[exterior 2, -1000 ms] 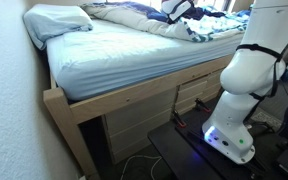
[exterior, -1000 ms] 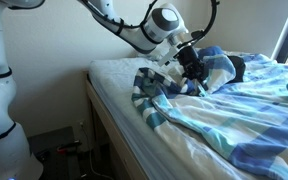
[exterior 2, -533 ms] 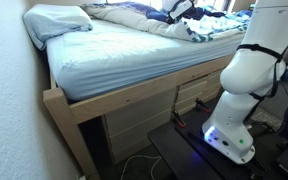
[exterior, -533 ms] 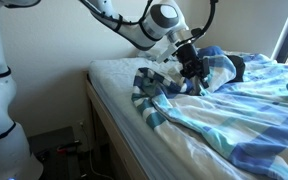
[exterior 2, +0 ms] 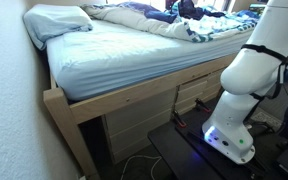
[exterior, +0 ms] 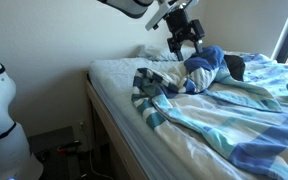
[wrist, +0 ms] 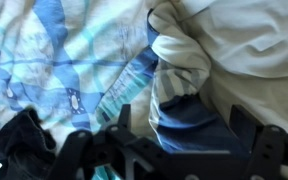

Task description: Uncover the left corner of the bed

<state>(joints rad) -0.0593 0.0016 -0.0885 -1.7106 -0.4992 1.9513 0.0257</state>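
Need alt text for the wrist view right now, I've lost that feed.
The open gripper hangs over a bunched blue-and-white patterned blanket, with nothing held between its fingers. Plain white bedding fills the upper right.

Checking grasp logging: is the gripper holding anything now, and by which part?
Nothing held. The gripper hangs open above the bunched blanket, clear of the fabric.
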